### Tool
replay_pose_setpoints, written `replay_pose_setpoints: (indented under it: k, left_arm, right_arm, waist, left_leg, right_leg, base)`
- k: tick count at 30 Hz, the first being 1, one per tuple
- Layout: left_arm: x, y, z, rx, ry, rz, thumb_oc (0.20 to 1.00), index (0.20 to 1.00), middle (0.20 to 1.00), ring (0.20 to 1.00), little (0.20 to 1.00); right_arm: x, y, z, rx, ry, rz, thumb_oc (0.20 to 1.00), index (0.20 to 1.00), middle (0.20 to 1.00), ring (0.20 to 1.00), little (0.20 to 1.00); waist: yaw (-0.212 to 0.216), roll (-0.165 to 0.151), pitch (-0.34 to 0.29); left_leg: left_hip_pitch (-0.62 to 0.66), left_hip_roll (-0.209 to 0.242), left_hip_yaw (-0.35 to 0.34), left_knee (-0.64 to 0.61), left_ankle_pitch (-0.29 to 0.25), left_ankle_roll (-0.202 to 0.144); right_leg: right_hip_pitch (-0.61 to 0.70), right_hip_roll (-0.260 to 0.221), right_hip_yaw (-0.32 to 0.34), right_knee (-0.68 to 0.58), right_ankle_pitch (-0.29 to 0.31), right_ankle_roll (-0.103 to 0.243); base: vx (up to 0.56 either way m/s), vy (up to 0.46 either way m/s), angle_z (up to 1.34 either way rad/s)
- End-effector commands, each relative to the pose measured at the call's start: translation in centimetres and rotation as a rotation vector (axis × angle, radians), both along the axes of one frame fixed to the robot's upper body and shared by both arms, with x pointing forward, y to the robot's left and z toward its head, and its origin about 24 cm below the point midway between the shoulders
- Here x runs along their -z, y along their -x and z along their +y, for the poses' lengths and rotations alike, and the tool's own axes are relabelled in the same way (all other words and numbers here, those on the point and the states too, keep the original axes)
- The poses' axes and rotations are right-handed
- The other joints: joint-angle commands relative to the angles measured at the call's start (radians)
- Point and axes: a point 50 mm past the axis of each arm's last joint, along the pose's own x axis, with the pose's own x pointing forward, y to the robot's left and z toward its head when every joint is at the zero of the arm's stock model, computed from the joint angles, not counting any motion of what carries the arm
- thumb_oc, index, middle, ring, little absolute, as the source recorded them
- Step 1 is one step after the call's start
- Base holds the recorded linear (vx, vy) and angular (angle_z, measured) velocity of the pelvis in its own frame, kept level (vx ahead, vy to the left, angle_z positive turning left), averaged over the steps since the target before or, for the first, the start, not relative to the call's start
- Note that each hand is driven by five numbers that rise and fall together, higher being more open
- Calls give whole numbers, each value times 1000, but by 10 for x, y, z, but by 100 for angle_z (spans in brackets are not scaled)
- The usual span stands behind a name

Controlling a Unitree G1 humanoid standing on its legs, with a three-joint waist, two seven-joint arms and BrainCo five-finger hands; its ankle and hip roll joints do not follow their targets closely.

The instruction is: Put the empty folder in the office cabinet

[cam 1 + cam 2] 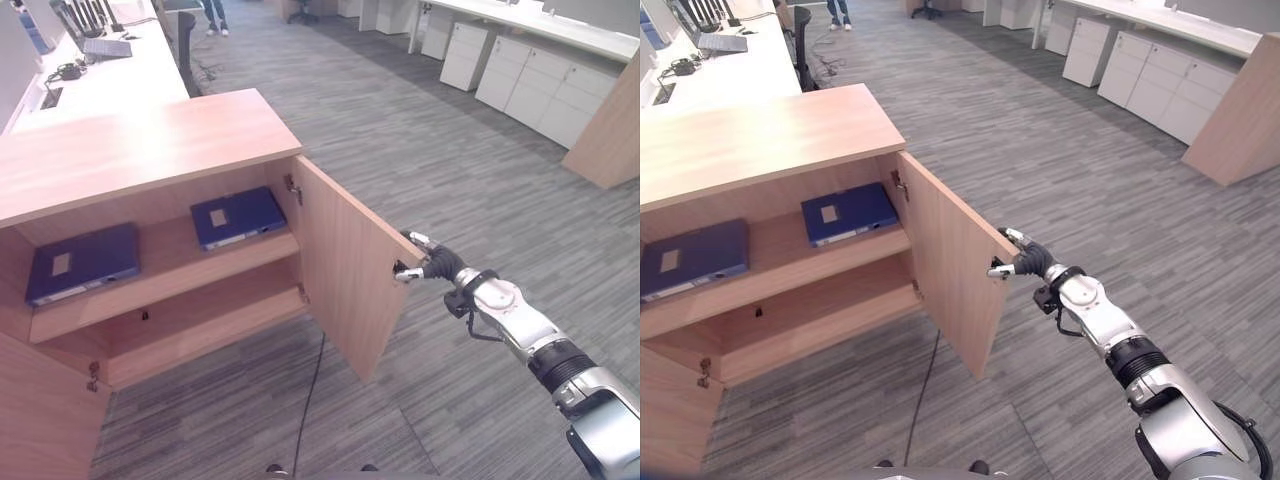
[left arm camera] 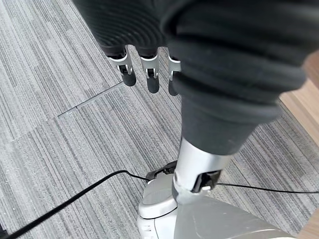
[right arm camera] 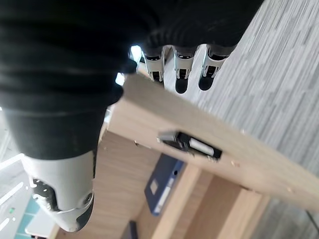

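Two blue folders (image 1: pixel 83 262) (image 1: pixel 238 216): laid flat on the upper shelf (image 1: pixel 160 280) of the cabinet (image 1: pixel 140 150), at 9 and 10 o'clock.
Cabinet door (image 1: pixel 345 270): swung open at centre.
Right hand (image 1: pixel 425 262): straight fingers (image 3: pixel 182 74) set against the door's outer edge at 3 o'clock.
Left hand (image 2: pixel 147 74): fingers relaxed above carpet (image 2: pixel 60 124), nothing held.

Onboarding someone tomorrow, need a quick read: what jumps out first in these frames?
First, the wooden office cabinet standing open, its right door swung out over the grey carpet. The right hand is at that door's outer edge, fingers straight against it. Inside, two blue folders lie flat on the upper shelf, one to the right and one to the left; the left hand hangs open over the carpet in its wrist view.
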Motion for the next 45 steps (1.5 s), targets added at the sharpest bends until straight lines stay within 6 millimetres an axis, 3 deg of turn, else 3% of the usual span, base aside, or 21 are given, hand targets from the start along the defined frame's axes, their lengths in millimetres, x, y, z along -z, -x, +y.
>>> replay_pose_setpoints:
  k: [1, 7, 13, 14, 17, 18, 23, 32, 42, 45]
  left_arm:
    - [-4, 10, 12, 56, -42, 55, 1000, 1000, 1000, 1000, 1000]
    - [-4, 16, 13, 64, -42, 75, 1000, 1000, 1000, 1000, 1000]
    - [-4, 16, 13, 71, -38, 77, 1000, 1000, 1000, 1000, 1000]
    - [-4, 16, 13, 71, -38, 77, 1000, 1000, 1000, 1000, 1000]
    - [-5, 0, 13, 105, -50, 36, 1000, 1000, 1000, 1000, 1000]
    - [-5, 0, 13, 105, -50, 36, 1000, 1000, 1000, 1000, 1000]
    - [-6, -10, 15, 130, -73, 4, 1000, 1000, 1000, 1000, 1000]
    - [-7, -2, 17, 136, -89, 17, 1000, 1000, 1000, 1000, 1000]
    - [-7, -3, 17, 132, -84, 10, 1000, 1000, 1000, 1000, 1000]
    - [-9, -11, 21, 111, -93, -25, 1000, 1000, 1000, 1000, 1000]
  right_arm:
    - [-11, -20, 24, -11, -58, -42, 1000, 1000, 1000, 1000, 1000]
    - [11, -19, 35, -8, -6, 33, 1000, 1000, 1000, 1000, 1000]
    - [33, -3, 83, -141, -96, 119, 1000, 1000, 1000, 1000, 1000]
    - [33, -3, 83, -141, -96, 119, 1000, 1000, 1000, 1000, 1000]
    - [15, 29, 160, -441, -333, 114, 1000, 1000, 1000, 1000, 1000]
    - [15, 29, 160, -441, -333, 115, 1000, 1000, 1000, 1000, 1000]
    - [-14, 60, 210, -668, -609, 147, 1000, 1000, 1000, 1000, 1000]
    - [-25, 92, 235, -806, -831, 255, 1000, 1000, 1000, 1000, 1000]
    - [-2, 98, 226, -792, -721, 296, 1000, 1000, 1000, 1000, 1000]
    - [14, 96, 219, -748, -651, 309, 1000, 1000, 1000, 1000, 1000]
  waist:
    - [18, -63, -22]
    - [30, -58, -23]
    - [36, -48, -25]
    - [36, -48, -25]
    - [36, -45, -21]
    - [35, -45, -21]
    - [47, -48, -17]
    - [70, -50, -11]
    - [77, -46, 1]
    - [83, -52, 25]
  left_leg:
    - [-18, 2, -26, 6, -51, 4]
    - [-18, -8, -35, -4, -48, 8]
    - [-9, -11, -38, -5, -53, 10]
    - [-9, -11, -38, -5, -53, 10]
    - [-1, -7, -33, -2, -58, 9]
    - [-1, -7, -33, -2, -58, 9]
    - [0, -1, -34, 3, -60, 6]
    - [-7, 4, -44, 16, -62, 3]
    - [-17, 18, -57, 36, -63, -5]
    - [-57, 22, -71, 82, -69, -8]
  right_leg:
    - [41, -88, 97, -86, -54, 106]
    - [44, -93, 92, -90, -47, 109]
    - [50, -94, 95, -91, -47, 107]
    - [50, -94, 95, -91, -47, 107]
    - [54, -93, 100, -90, -51, 105]
    - [54, -93, 100, -90, -51, 105]
    - [55, -90, 102, -89, -54, 102]
    - [62, -88, 87, -87, -61, 99]
    - [63, -82, 80, -85, -69, 97]
    - [53, -85, 67, -80, -69, 97]
  base:
    - [0, 0, 0]
    - [0, 0, 0]
    - [0, 0, 0]
    - [0, 0, 0]
    - [0, 0, 0]
    - [0, 0, 0]
    - [0, 0, 0]
    - [-1, -18, 6]
    - [2, -23, 1]
    - [-52, -46, 3]
